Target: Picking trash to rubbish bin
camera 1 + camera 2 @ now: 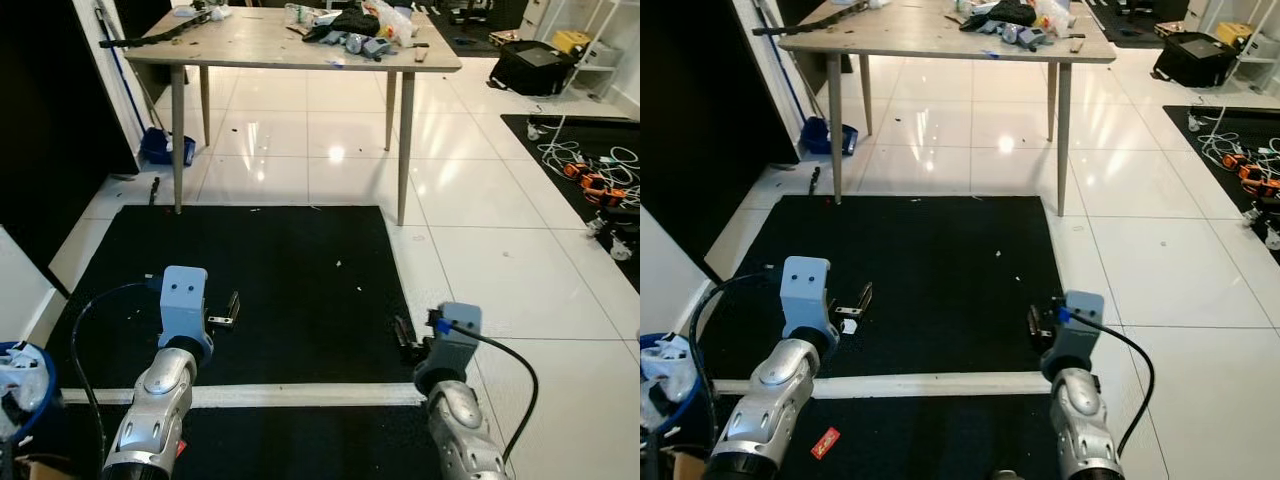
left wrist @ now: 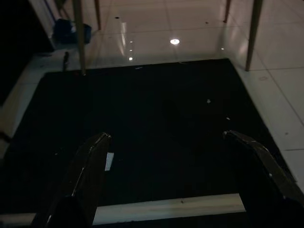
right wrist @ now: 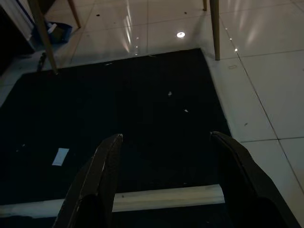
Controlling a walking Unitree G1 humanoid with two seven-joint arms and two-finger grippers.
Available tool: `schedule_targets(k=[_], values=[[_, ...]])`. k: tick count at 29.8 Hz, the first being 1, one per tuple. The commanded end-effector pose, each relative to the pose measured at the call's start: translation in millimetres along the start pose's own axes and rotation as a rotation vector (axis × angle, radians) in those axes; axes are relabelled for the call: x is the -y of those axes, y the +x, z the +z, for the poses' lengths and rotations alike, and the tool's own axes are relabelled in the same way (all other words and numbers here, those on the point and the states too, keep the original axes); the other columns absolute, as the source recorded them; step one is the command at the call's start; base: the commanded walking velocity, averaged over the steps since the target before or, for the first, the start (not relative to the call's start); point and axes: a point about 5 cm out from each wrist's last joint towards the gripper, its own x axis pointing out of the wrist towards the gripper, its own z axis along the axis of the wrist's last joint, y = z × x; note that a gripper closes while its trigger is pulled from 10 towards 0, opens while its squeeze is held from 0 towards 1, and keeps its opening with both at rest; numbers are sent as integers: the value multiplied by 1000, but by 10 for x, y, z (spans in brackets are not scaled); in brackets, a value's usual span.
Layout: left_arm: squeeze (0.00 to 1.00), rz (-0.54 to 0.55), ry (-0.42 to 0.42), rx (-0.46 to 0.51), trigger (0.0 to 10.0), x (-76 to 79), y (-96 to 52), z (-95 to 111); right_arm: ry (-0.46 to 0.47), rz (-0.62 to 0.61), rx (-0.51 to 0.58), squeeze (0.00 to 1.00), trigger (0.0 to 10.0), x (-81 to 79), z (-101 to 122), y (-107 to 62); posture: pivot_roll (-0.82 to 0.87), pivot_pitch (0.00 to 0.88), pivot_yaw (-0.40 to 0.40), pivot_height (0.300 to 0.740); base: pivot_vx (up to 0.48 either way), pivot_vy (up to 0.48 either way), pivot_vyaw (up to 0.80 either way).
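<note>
Both arms were held out low over the black mat [image 1: 290, 290]. My left gripper [image 2: 166, 156] was spread wide, nothing between its fingers [image 2: 90, 166]. My right gripper [image 3: 166, 156] was likewise spread and empty.

Trash noted: a small white scrap [image 1: 850, 326] lay flat on the mat, just beside the left gripper's tip, on its inner side, apart from the fingers. In the right wrist view the same scrap [image 3: 60, 156] sat well off to the left arm's side. A small red wrapper [image 1: 825, 442] lay on the mat behind the white stripe [image 1: 300, 395], close under my left forearm, behind the gripper. A few white specks [image 1: 337, 264] lay farther ahead, between the grippers and the table [image 1: 290, 45].

The bin [image 1: 20, 385], blue-rimmed with a liner, stood behind and outside my left arm, off the mat's edge. The table ahead carried clutter, too small to identify.
</note>
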Motion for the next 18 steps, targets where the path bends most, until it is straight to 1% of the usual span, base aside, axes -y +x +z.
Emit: schedule_targets(k=[1,18], values=[[0,-4,11,-17,10000,-28,-29,-46,1,1,-11,0,10000,1,-20,-22,42,117,44,740,0,0,0],[0,-18,-12,-5,10000,4,-38,-35,-3,27,-13,0,10000,-18,-25,-43,33,124,38,740,0,0,0]])
